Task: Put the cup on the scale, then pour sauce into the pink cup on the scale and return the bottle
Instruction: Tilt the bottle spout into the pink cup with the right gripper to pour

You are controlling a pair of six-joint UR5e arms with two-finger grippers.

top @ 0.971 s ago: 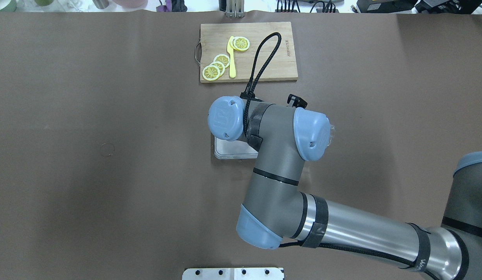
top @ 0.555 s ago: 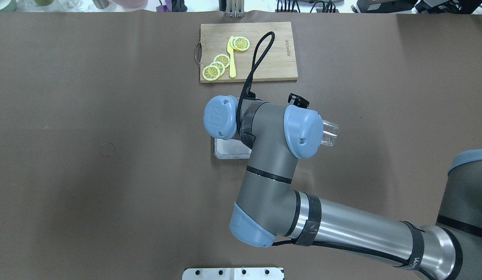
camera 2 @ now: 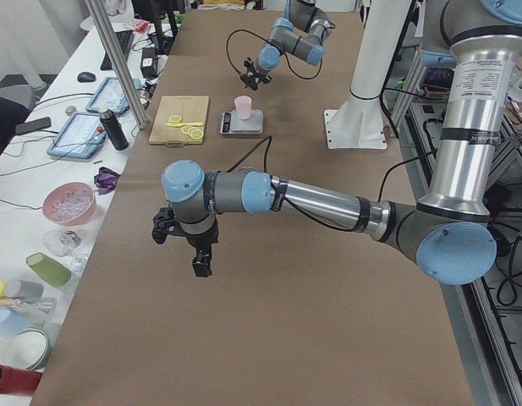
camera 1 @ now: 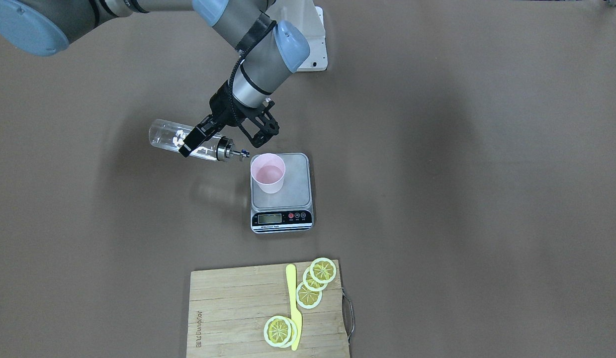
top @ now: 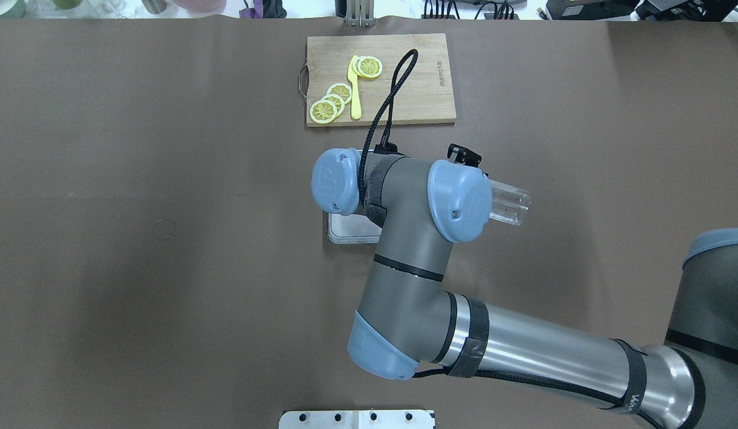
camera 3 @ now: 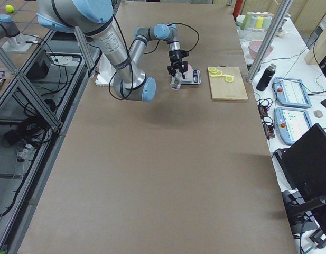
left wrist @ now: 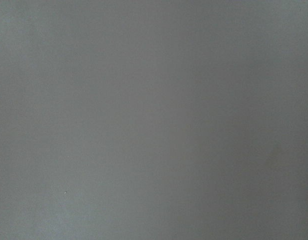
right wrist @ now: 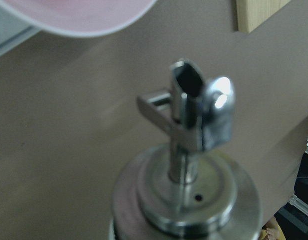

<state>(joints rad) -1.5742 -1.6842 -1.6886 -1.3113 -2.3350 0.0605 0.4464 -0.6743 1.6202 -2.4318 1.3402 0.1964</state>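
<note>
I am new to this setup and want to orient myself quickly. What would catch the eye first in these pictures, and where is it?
The right gripper holds the clear bottle almost level above the table, its metal spout close to the pink cup that stands on the scale. Nearer the operators' side lies a wooden cutting board with lemon slices and a yellow knife.

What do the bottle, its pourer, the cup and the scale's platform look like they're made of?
Bottle: clear glass or hard plastic; the table shows through it. Pourer: polished metal, with mirror-like highlights. Cup: probably matte pale pink plastic, opaque with a thin rim. Scale platform: silver-grey, brushed metal or coated plastic; can't tell which.
</note>
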